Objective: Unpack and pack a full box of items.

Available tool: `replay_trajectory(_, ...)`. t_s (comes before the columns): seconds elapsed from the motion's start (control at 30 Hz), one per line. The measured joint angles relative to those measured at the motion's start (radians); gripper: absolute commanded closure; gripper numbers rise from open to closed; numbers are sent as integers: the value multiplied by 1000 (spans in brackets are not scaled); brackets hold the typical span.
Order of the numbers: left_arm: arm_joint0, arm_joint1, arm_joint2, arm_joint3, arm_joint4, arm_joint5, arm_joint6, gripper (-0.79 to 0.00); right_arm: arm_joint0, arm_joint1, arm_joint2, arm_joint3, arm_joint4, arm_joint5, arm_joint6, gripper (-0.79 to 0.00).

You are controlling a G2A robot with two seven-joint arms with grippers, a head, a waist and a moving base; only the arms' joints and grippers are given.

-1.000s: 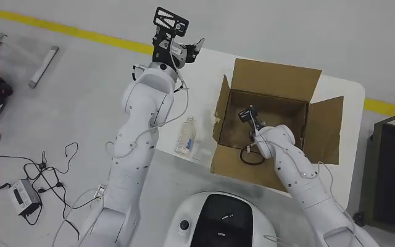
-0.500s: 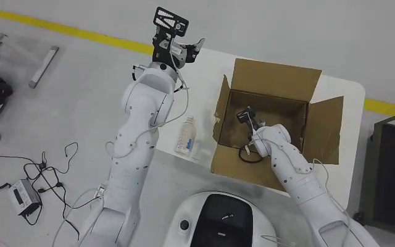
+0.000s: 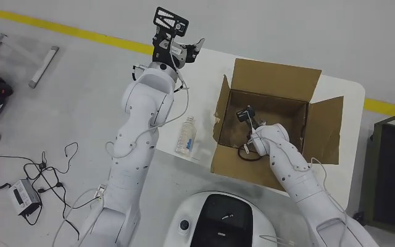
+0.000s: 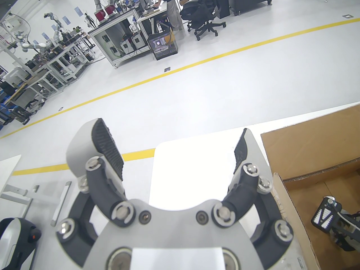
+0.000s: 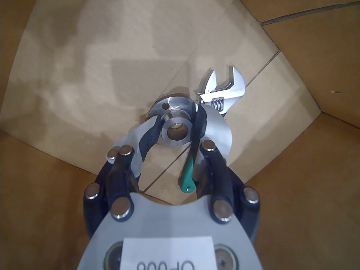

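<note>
**Left gripper spread wide, right gripper clamped**

We find the left arm (image 3: 145,123) stretched forward, its wrist pointing outward and close to level. The left gripper (image 4: 171,141) has its two ribbed fingers (image 4: 108,147) spread far apart, with nothing between them. We see the right arm (image 3: 296,173) bent at the elbow, wrist angled steeply downward. The right gripper (image 5: 175,126) presses its pads against either side of a metal flange (image 5: 168,105).

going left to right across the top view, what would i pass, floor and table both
grey bar lying on the floor → clear plastic bottle lying on its side → open brown cardboard box, with the right gripper down inside it, shut on a round steel flange
</note>
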Motion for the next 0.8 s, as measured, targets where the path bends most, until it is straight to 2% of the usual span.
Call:
replay_trajectory(0.23, 0, 0, 0, 0, 0, 0, 0, -785, -5, -2, 11, -7, -7, -8, 9, -320)
replay_trajectory(0.57, 0, 0, 0, 0, 0, 0, 0, -785, 4, -11, 14, 23, -8, -17, -1, -274)
replay_trajectory(0.67, 0, 0, 0, 0, 0, 0, 0, -785, 9, -13, 16, 34, -11, -21, -1, -46)
replay_trajectory(0.7, 0, 0, 0, 0, 0, 0, 0, -785, 10, -14, 17, 37, -12, -21, -1, 0)
replay_trajectory(0.8, 0, 0, 0, 0, 0, 0, 0, -785, 12, -16, 17, 43, -15, -22, 0, 0)
